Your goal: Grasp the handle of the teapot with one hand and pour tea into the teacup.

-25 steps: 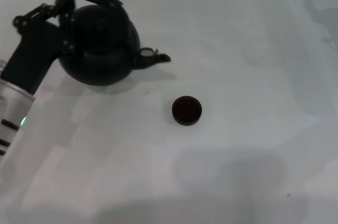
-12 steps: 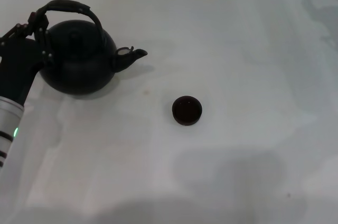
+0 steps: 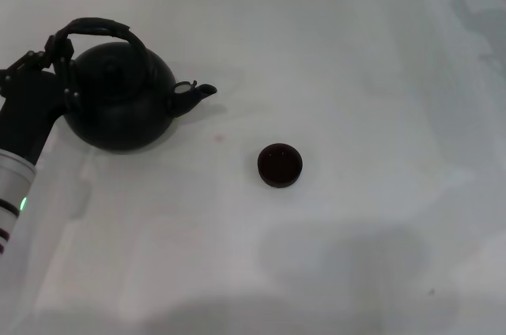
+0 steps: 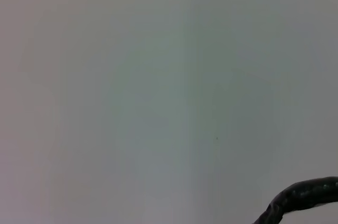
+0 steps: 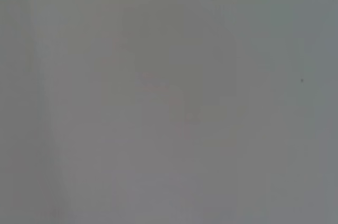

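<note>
At far left of the white table [image 3: 356, 58], the left gripper [image 3: 57, 58] is clamped on the handle [image 3: 99, 27] of the teapot [image 3: 118, 98], at the handle's left end. Pot sits far-left, looks roughly upright, spout [image 3: 194, 94] pointing right. Can't tell if its base is touching the table or just off it.

Key relation: teacup [image 3: 279, 165] lies right of the spout and nearer the robot, well apart from it. Spout axis runs left-right and aims past the cup on the far side; the pot has been brought back left and down, away from the cup, so my read is it's about to be let go.

Left wrist view catches only a bit of the handle [image 4: 303, 195] against plain table. Right gripper not visible anywhere; left arm is the one working.
</note>
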